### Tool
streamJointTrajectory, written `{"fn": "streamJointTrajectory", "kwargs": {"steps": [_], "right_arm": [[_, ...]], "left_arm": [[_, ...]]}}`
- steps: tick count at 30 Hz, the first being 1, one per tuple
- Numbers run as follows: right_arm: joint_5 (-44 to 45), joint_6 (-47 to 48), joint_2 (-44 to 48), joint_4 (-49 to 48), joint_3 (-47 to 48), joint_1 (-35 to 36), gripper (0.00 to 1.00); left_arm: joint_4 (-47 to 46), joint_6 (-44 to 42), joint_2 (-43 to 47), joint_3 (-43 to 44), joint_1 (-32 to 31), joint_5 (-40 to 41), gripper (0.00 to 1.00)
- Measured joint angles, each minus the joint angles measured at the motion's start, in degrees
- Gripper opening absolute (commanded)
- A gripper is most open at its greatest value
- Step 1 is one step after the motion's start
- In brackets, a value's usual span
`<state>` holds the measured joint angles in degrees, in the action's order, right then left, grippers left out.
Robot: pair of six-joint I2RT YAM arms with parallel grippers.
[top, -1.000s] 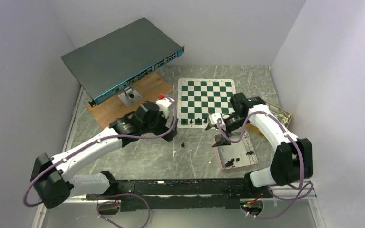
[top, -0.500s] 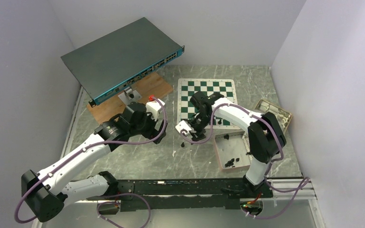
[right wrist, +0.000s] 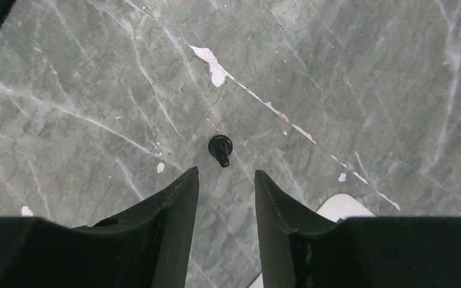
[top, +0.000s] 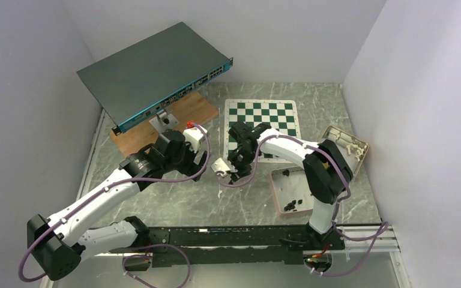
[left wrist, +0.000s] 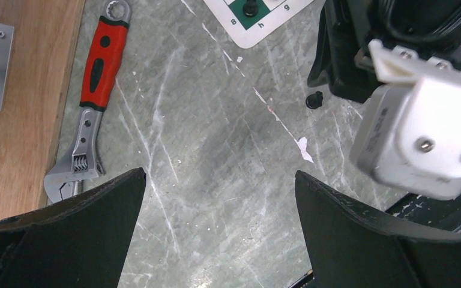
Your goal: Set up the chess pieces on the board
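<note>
One black chess piece (right wrist: pixel 220 147) stands upright on the grey table, in front of the board (top: pixel 263 117). It sits just beyond the tips of my right gripper (right wrist: pixel 226 171), whose jaws stand a narrow gap apart with nothing between them. In the top view my right gripper (top: pixel 230 174) hangs low over that spot. The left wrist view shows the same piece (left wrist: pixel 314 99) beside the right arm's wrist. My left gripper (left wrist: pixel 219 174) is wide open over bare table, holding nothing. Another piece (left wrist: pixel 250 7) stands on the board's corner (left wrist: pixel 258 27). More pieces (top: pixel 292 206) lie in the tray.
The pinkish-rimmed tray (top: pixel 274 191) sits right of the right gripper, with a beige box (top: pixel 347 144) behind it. A red-handled wrench (left wrist: pixel 96 90) lies by the wooden base (top: pixel 150 135) that carries a tilted network switch (top: pixel 153 69). My left gripper (top: pixel 203 159) is close to the right wrist.
My right arm swung left from beside the tray to the lone piece on the table, and its jaws narrowed. The left arm drew back slightly, staying open.
</note>
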<state>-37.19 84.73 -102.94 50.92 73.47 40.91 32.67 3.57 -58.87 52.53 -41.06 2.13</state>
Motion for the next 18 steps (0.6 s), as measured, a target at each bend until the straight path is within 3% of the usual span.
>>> {"fn": "streamJointTrajectory", "kwargs": {"steps": [18], "right_arm": [[4.2, -1.4, -3.2, -4.9, -2.3, 2.7, 0.28]], "left_arm": [[0.2, 0.0, 0.0, 0.0, 0.0, 2.3, 1.00]]}}
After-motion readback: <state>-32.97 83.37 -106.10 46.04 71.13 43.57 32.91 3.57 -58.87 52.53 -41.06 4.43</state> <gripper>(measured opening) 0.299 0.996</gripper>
